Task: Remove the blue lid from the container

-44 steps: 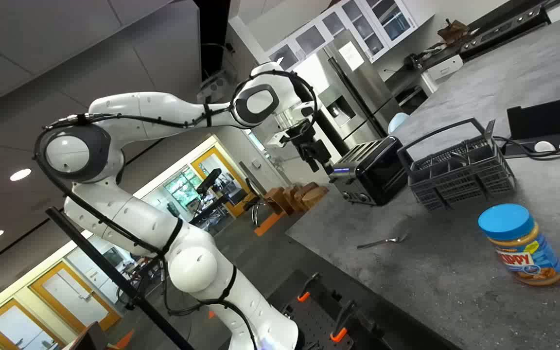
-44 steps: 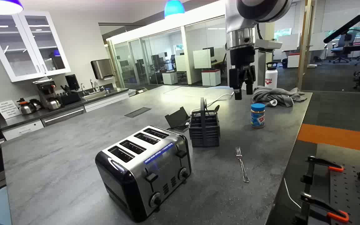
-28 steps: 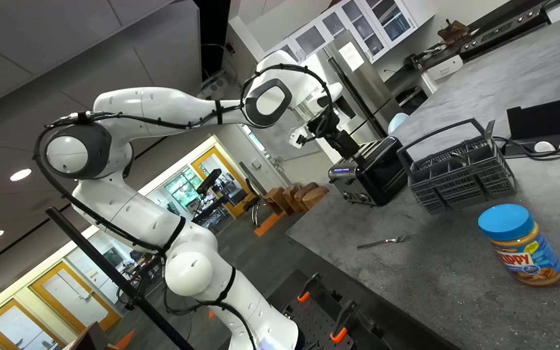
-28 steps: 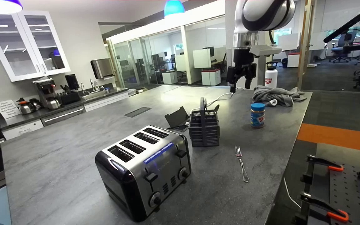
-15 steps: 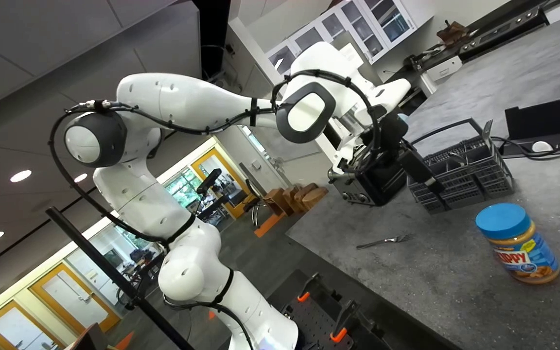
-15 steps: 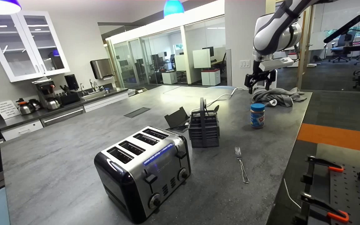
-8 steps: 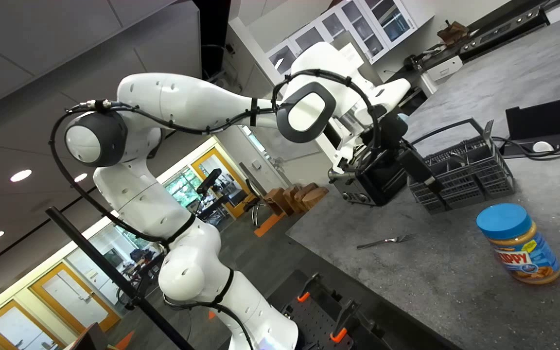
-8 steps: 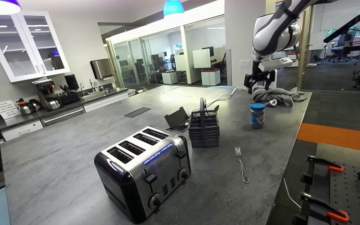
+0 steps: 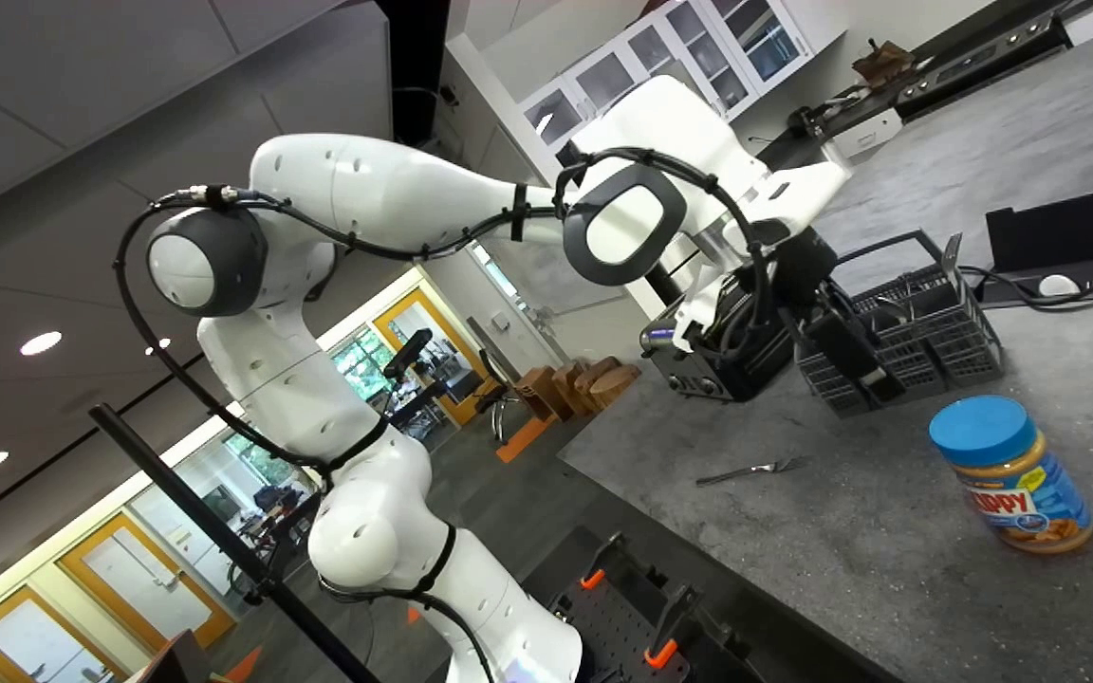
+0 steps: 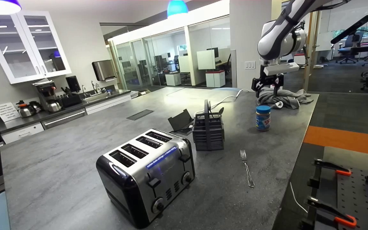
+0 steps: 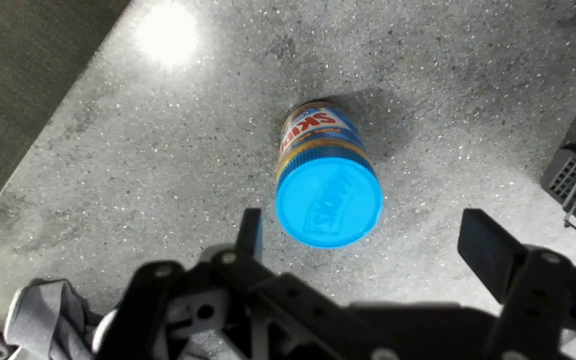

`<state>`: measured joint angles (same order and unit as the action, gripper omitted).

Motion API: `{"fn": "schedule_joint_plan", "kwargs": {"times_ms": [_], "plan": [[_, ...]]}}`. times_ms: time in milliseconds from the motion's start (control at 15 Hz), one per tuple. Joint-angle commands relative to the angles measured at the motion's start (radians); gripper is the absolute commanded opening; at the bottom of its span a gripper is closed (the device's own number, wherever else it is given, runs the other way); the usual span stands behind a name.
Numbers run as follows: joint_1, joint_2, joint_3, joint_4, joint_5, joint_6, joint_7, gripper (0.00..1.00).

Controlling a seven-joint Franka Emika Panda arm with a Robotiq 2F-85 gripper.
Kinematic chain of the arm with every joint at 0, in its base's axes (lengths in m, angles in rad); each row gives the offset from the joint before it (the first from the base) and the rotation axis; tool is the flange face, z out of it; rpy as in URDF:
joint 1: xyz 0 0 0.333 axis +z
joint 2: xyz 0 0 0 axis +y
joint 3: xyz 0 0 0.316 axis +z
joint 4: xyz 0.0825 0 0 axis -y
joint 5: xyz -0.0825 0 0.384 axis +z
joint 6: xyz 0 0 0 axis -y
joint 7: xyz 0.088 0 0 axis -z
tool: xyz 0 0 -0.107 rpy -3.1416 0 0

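The blue lid (image 9: 983,432) sits on top of the container (image 9: 1028,503), a squat peanut butter jar with a tan body and blue, red and yellow label. The jar stands upright on the grey counter. In an exterior view the lid (image 10: 263,109) and jar (image 10: 263,123) also show. In the wrist view the lid (image 11: 329,202) lies beyond and between the fingertips, nearer the left finger, with the jar's label side (image 11: 318,122) behind it. My gripper (image 11: 362,220) is open and empty. It is above the jar and apart from it; it also shows in an exterior view (image 10: 266,92).
A dark wire basket (image 10: 208,135) stands near the jar, with a black toaster (image 10: 145,175) further off. A fork (image 10: 247,167) lies on the counter. A grey cloth (image 10: 286,98) lies behind the jar. The counter's edge (image 11: 63,102) runs along one side.
The arm has reached out and my gripper has come across toward the jar and lower. In the last half second it moved slightly closer. The jar and lid have stayed in place.
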<state>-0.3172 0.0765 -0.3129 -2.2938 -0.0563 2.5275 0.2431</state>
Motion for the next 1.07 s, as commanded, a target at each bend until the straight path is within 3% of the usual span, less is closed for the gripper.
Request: {"fn": "schedule_joint_plan", "kwargs": {"times_ms": [0,467,1000], "plan": [[-0.003,0.099,-0.017,0.081,0.024,-0.002,0.033,1.0],[-0.019,0.216,-0.008,0.154,0.126,0.006,-0.049,1.0],[-0.019,0.268,-0.019,0.192,0.12,-0.015,-0.049,1.0]]}}
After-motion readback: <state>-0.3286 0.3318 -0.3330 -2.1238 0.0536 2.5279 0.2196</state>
